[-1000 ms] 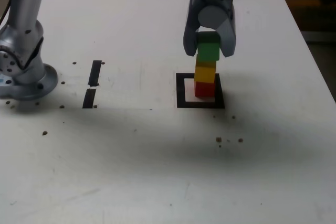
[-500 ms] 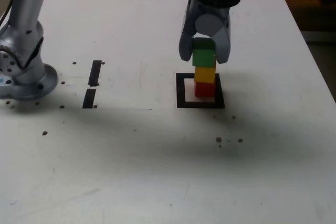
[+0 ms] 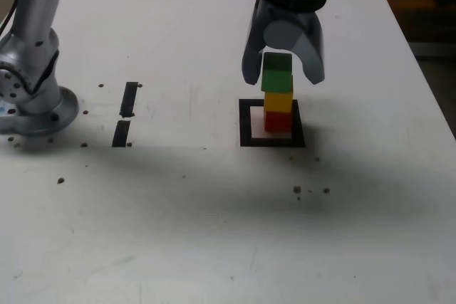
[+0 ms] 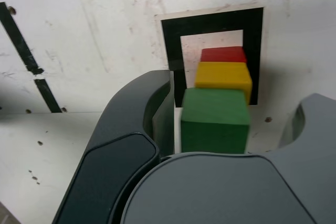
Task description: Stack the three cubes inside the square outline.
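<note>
While the white desk (image 3: 214,233) fills nearly all of the exterior view, speckled with small dark crumbs, the silver base of the arm (image 3: 28,97) stands near its edge at the exterior view's left. The dark upper part of the arm comes down from the far edge of the desk and ends in the pincer (image 3: 283,76), which hangs over the stack with its jaws spread. In the exterior view a gap shows on each side between the jaw tips and the green cube (image 3: 276,75), and in the wrist view the jaw on one side lies close beside the cube while the other stands clearly apart, so the pincer is released and grips nothing. The square outline (image 3: 246,122), a thick black border round a pale patch, lies toward the desk's edge at the exterior view's right. Two short black strips (image 3: 126,113) lie between it and the arm's base. Inside the outline, off-centre toward the exterior view's right, the red cube (image 3: 278,121) sits on the pale patch, the yellow cube (image 3: 278,101) rests on it, and the green cube tops the stack.
</note>
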Motion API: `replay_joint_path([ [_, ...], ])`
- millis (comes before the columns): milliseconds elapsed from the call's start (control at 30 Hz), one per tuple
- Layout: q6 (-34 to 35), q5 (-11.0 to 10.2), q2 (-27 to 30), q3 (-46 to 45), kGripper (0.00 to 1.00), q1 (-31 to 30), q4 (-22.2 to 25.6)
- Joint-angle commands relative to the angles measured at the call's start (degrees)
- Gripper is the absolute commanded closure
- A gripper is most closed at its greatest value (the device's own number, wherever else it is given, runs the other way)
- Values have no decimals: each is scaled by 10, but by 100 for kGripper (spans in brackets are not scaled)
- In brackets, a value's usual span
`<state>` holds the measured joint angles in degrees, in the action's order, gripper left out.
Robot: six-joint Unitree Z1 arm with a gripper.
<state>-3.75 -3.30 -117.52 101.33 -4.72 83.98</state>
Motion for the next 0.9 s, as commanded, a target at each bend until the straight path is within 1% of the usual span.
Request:
replay_joint_path([
  [0,3,-1,26,-5,12,1,11],
  [100,9,-10,81,-23,9,0,30],
  [233,13,-24,193,-89,5,-1,43],
  [333,13,-26,268,-167,3,1,38],
  [433,14,-23,319,-259,3,10,16],
  [500,14,-18,338,-314,3,20,-6],
  [600,11,-7,355,-392,3,35,-52],
  [733,0,12,358,-477,3,50,-120],
  [867,-6,25,354,-531,3,56,-170],
])
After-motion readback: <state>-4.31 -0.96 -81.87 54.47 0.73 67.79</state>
